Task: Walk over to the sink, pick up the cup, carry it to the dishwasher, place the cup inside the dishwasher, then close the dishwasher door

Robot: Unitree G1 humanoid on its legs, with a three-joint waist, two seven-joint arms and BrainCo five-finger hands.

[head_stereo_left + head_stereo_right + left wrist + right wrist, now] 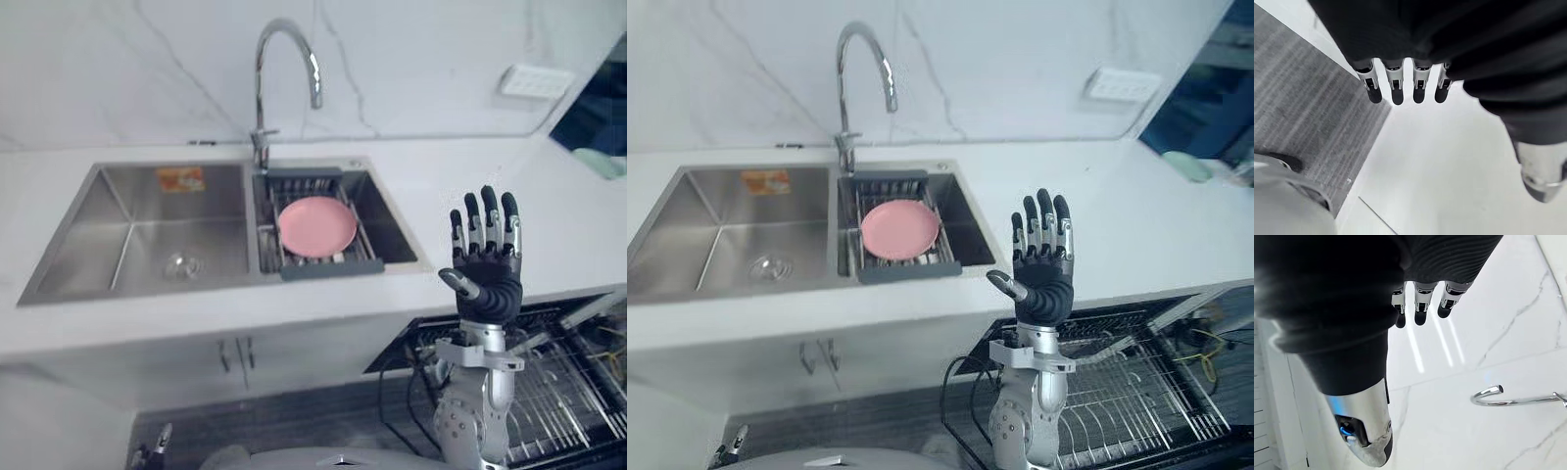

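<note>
You stand at the sink (127,245), so the walk looks done, but nothing is picked up yet. Your right hand (487,274) is raised before the desk's (549,215) front edge, right of the sink, fingers straight and empty. Your left hand (1419,90) hangs low, fingers relaxed, holding nothing. A pink plate (316,226) lies in the dark rack (328,266) over the right basin. Whether the small clear shape at the left basin's drain (182,264) is the cup, you cannot tell. The dishwasher (573,392) under the desk's right part is open, its wire rack (1136,392) out. Grasping, carrying, placing and closing the door all remain.
</note>
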